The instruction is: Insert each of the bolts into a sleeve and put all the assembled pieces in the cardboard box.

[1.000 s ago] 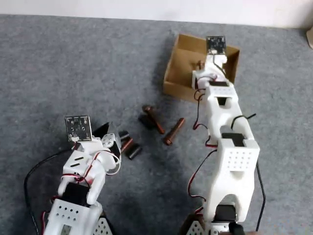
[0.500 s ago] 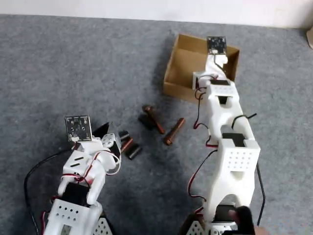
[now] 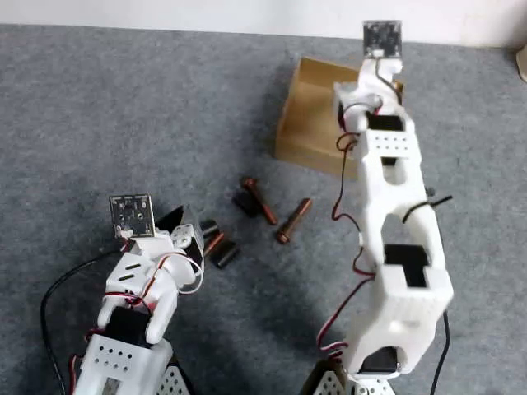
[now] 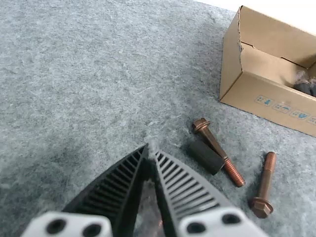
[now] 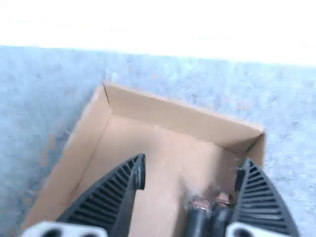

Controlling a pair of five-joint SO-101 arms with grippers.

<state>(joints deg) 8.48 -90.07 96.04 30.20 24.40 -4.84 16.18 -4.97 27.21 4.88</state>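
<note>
Two assembled pieces, one [image 5: 200, 217] touching the other [image 5: 220, 211], lie side by side on the floor of the cardboard box [image 3: 306, 123], copper heads pointing to the back. The right gripper [image 5: 192, 168] hangs over them with its jaws wide apart and nothing between them. A second ago that arm was down inside the box; it has since lifted and stretched farther back, so I'd say the second piece has just been dropped off and that delivery is done.

Plenty is left out on the grey tabletop [image 3: 123, 107]. Midway between the arms a bolt [image 3: 259, 202] lies touching a black sleeve [image 3: 244, 202], beside it rather than through it, and another bolt [image 3: 294, 220] lies bare nearby.

The left gripper [image 4: 150, 150] sits low near a second sleeve [image 3: 207, 226], a third bolt [image 3: 214, 243] and one more sleeve [image 3: 224, 253]. Its jaws are drawn nearly together, with a coppery glint in the slit; I can't tell if anything is clamped.

Nothing blocks the loose parts, though the right arm stretches across the box.
</note>
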